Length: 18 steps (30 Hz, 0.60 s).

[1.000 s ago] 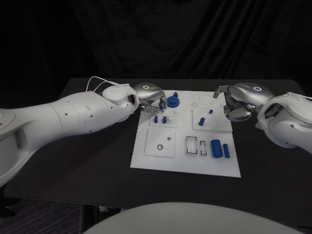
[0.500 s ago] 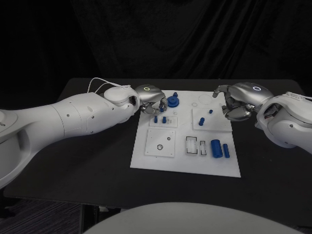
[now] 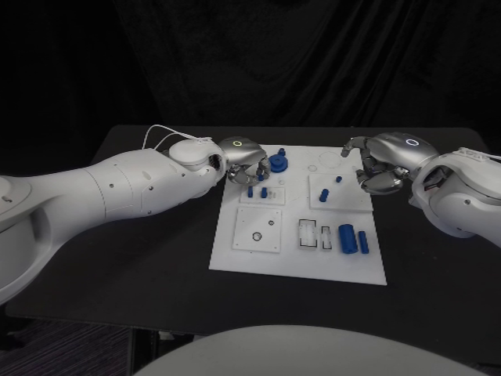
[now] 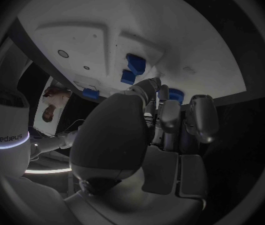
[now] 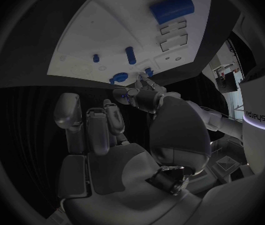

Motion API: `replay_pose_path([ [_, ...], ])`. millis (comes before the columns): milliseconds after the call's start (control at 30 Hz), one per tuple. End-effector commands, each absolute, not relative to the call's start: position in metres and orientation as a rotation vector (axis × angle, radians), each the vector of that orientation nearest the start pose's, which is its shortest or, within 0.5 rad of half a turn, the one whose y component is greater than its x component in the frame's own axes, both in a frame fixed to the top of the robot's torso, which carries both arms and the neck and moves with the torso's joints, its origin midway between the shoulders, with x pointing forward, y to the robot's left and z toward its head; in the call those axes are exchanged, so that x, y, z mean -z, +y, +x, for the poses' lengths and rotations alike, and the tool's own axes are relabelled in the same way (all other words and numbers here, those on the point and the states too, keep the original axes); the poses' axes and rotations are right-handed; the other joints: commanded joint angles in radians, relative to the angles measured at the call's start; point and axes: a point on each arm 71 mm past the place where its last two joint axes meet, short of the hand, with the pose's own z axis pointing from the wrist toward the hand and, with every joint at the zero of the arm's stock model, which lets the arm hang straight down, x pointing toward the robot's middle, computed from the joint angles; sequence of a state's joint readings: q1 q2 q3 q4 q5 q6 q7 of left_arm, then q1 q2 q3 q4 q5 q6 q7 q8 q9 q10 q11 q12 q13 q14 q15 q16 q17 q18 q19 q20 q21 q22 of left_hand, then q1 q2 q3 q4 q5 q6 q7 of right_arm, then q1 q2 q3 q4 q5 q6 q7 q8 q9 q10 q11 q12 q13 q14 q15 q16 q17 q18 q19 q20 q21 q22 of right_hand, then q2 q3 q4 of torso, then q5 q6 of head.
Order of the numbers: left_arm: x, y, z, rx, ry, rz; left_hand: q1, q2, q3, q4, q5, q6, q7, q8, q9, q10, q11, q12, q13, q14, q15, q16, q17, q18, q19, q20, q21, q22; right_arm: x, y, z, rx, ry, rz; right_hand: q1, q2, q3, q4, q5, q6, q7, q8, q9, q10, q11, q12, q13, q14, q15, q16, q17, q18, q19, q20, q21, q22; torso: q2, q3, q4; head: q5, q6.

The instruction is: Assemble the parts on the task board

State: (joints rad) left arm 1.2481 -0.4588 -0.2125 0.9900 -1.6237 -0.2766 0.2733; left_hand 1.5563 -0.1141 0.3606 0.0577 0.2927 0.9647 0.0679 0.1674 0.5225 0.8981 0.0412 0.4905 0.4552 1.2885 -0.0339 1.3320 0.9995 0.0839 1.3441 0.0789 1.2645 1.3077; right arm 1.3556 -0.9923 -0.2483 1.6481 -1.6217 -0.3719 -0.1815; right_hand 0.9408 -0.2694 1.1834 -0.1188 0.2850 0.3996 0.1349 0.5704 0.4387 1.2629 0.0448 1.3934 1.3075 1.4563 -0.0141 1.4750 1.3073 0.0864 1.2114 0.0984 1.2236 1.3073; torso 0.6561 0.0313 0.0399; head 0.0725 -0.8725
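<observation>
Here we see the task board (image 3: 299, 262) lying mid-counter, blue parts (image 3: 347, 237) on it. Our left hand (image 3: 243, 160) hovers at its far-left corner, fingers curled around a small blue part; our right hand (image 3: 377, 166), at the far-right corner, likewise curled, holding nothing.

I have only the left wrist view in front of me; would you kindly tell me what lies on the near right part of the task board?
Observer: In the head view, a large blue cylinder lies on its side on the task board.
Operator: Is anything beside it?
Observer: A thinner blue cylinder lies alongside, nearer the board's right edge.
Operator: And the right hand?
Observer: The right hand is by the board's far right corner; the right wrist view shows nothing in its fingers.
</observation>
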Motion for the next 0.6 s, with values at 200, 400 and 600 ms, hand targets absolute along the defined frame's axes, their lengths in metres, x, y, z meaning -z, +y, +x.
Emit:
replay_pose_path([
  [200, 0.2419, 0.1328, 0.5420, 0.660, 1.668, 0.701, -0.008, 0.004, 0.008, 0.000, -0.003, -0.009, 0.001, -0.005, -0.001, 0.005, 0.002, -0.007, -0.001, -0.006, 0.003, -0.005, -0.004, -0.005, 0.001, 0.001, -0.007, 0.159, 0.1767, -0.2423, 0.4593, -0.431, 1.640, -0.300, 0.013, 0.007, 0.006, -0.002, -0.001, -0.009, 0.000, 0.005, -0.002, -0.006, 0.001, -0.004, 0.042, -0.001, 0.000, -0.004, 0.118, 0.021, -0.007, -0.002, -0.003, 0.120, 0.000, 0.0007, 0.0002, -0.001, 0.000],
  [400, 0.2434, 0.1320, 0.5425, 0.656, 1.677, 0.701, -0.008, 0.004, 0.009, -0.001, -0.003, -0.011, 0.000, -0.007, -0.002, 0.005, 0.003, -0.008, -0.001, -0.009, 0.004, -0.007, -0.008, -0.004, -0.001, 0.001, -0.010, 0.158, 0.1769, -0.2419, 0.4596, -0.431, 1.643, -0.301, 0.015, 0.006, 0.005, -0.003, -0.001, -0.010, 0.000, 0.005, -0.002, -0.008, 0.001, -0.005, 0.041, -0.001, 0.000, -0.004, 0.118, 0.022, -0.008, -0.002, -0.003, 0.120, 0.000, 0.0007, -0.0006, -0.001, 0.000],
  [600, 0.2449, 0.1325, 0.5431, 0.647, 1.690, 0.696, -0.011, 0.000, 0.016, -0.003, -0.016, -0.053, -0.011, -0.046, -0.016, -0.008, 0.012, -0.030, -0.009, -0.020, 0.011, -0.016, -0.022, -0.002, -0.009, 0.004, -0.022, 0.154, 0.1773, -0.2419, 0.4597, -0.429, 1.645, -0.301, 0.017, 0.006, 0.005, -0.005, -0.001, -0.011, 0.000, 0.005, -0.002, -0.006, 0.001, -0.004, 0.042, -0.001, 0.000, -0.004, 0.118, 0.021, -0.007, -0.002, -0.003, 0.121, 0.000, 0.0007, -0.0005, -0.001, 0.000],
])
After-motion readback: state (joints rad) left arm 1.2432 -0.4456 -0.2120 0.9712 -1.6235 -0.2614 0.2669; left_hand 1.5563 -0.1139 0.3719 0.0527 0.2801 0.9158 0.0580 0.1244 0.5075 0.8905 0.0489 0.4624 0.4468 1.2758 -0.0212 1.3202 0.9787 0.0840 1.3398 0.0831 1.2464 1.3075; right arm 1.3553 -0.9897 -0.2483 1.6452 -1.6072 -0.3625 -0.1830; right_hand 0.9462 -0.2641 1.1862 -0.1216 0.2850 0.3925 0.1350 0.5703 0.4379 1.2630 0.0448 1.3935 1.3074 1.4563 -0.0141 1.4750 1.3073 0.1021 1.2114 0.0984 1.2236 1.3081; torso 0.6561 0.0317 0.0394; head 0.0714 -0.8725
